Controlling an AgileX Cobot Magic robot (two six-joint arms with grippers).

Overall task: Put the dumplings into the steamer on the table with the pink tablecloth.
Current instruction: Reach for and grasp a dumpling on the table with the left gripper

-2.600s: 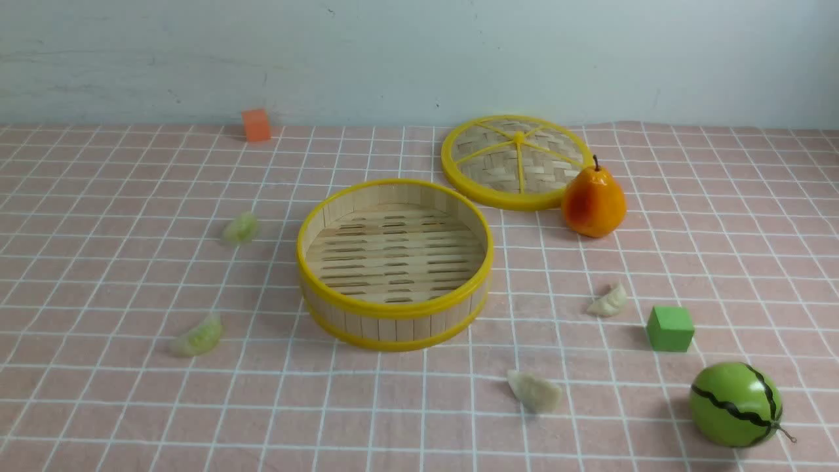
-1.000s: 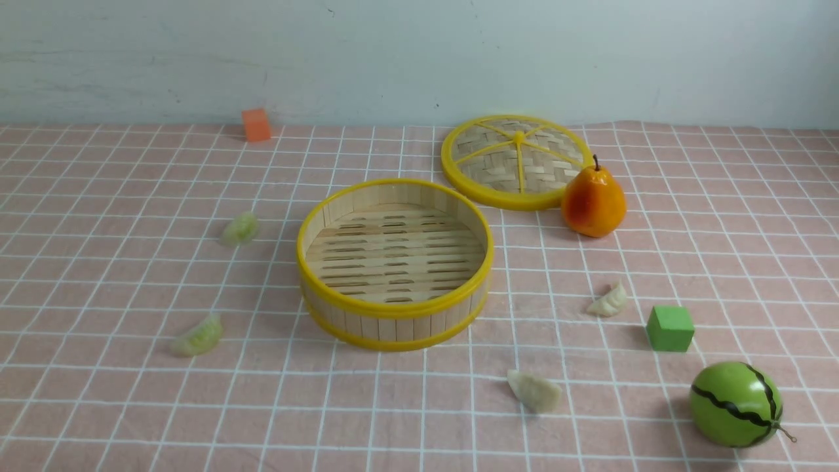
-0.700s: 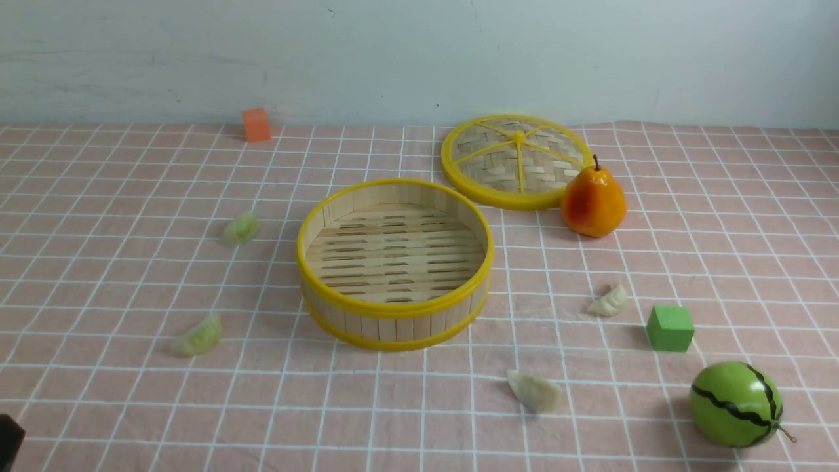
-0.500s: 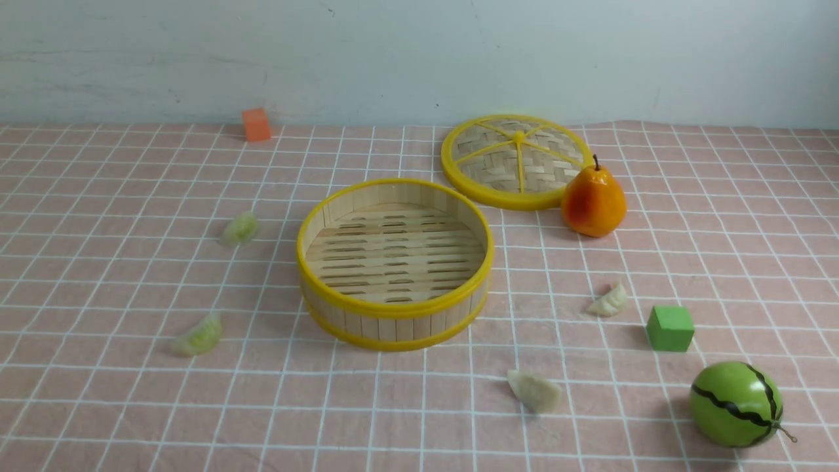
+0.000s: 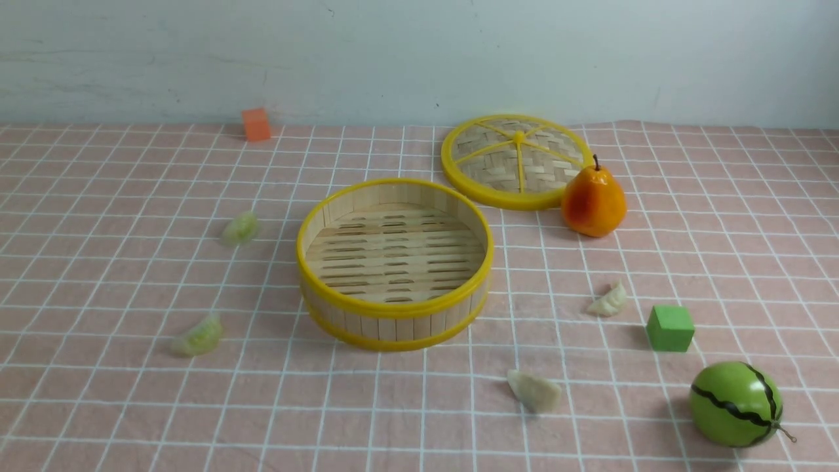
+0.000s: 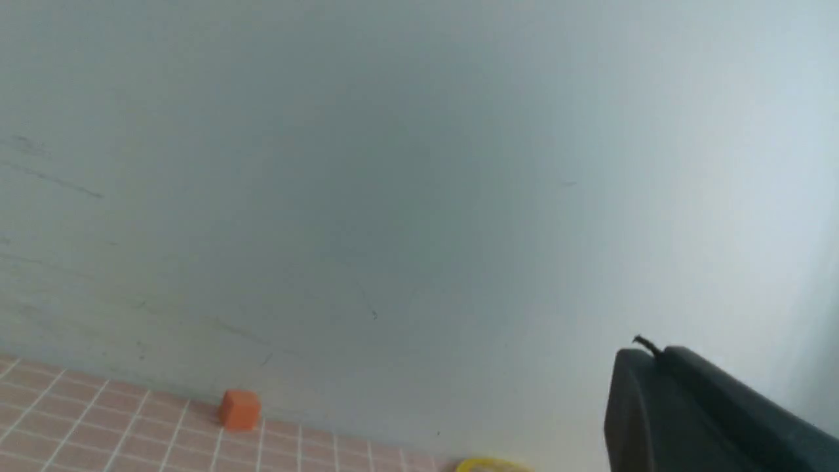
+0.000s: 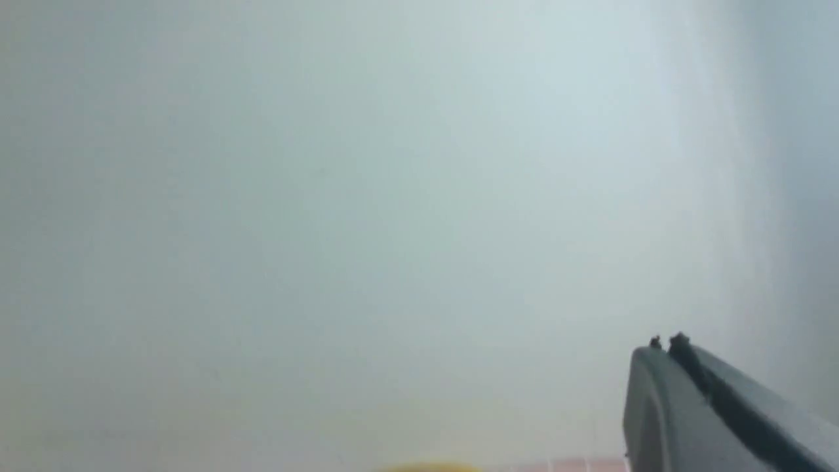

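The steamer [image 5: 393, 318] stands empty in the middle of the pink tablecloth [image 5: 98, 196] on the table. Two pale green dumplings lie to its left, one farther [image 5: 240, 229] and one nearer [image 5: 196, 336]. Two off-white dumplings lie to its right, one [image 5: 608, 301] beside the green cube and one [image 5: 535, 391] nearer the front. Neither gripper shows in the front view. In the left wrist view my left gripper [image 6: 655, 359] is shut and empty, facing the wall. In the right wrist view my right gripper [image 7: 665, 349] is shut and empty, also facing the wall.
The woven yellow-rimmed lid [image 5: 514, 160] lies behind the steamer to the right, with an orange pear [image 5: 593, 203] at its edge. A green cube [image 5: 670, 328] and a toy watermelon [image 5: 735, 404] sit front right. An orange cube [image 5: 255, 124] stands by the back wall.
A dark part showed briefly at the front view's bottom left corner about 0.7 s ago and is out of view again. The dumplings and steamer have not moved.
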